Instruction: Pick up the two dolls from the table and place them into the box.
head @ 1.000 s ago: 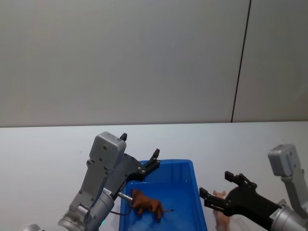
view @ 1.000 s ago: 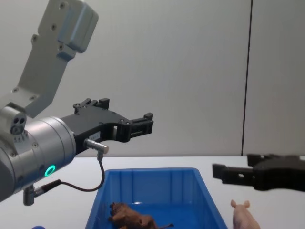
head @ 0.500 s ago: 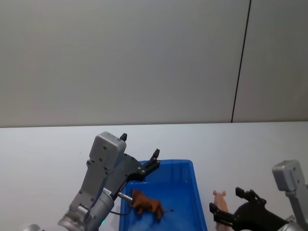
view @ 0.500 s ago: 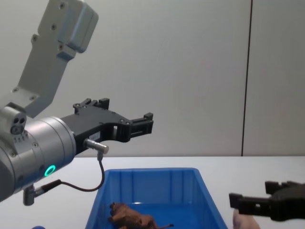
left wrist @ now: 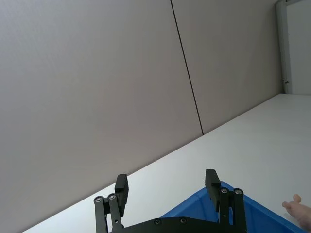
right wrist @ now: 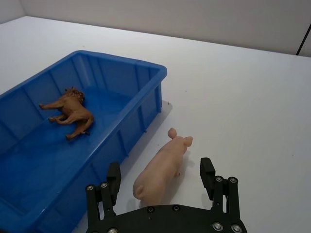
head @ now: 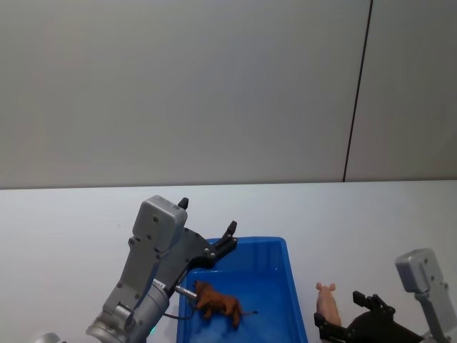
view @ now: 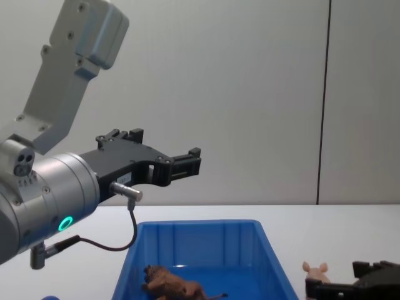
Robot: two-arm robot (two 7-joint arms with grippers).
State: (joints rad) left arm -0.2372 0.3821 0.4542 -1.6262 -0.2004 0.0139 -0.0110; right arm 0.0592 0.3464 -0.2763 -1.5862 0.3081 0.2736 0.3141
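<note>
Left gripper (left wrist: 166,180): held up above the left side of the box (right wrist: 122,59), well clear of the rim. Fingers spread wide, nothing between them.
Right gripper (right wrist: 160,167): low over the table (right wrist: 243,97), at the near right, just outside the box's right wall. Fingers spread; the pig (head: 328,306) sits in the gap between them. A gap shows on each side in the right wrist view, so no contact noted.
Pig: pale pink, on its feet on the table, just beside the right long wall of the box and outside it. Snout points away from the robot. Its rear end is towards the gripper.
Lion (right wrist: 70,112): brown with a darker mane, lying on its side on the box floor, legs stretched out. Apart from both grippers. In the head view it lies in the nearer half of the box, towards the left wall.
Box: bright blue, ribbed inner walls, thick rim, resting flat on the table between the two arms. Holds the lion.
Table: plain white, with a grey wall behind it.
</note>
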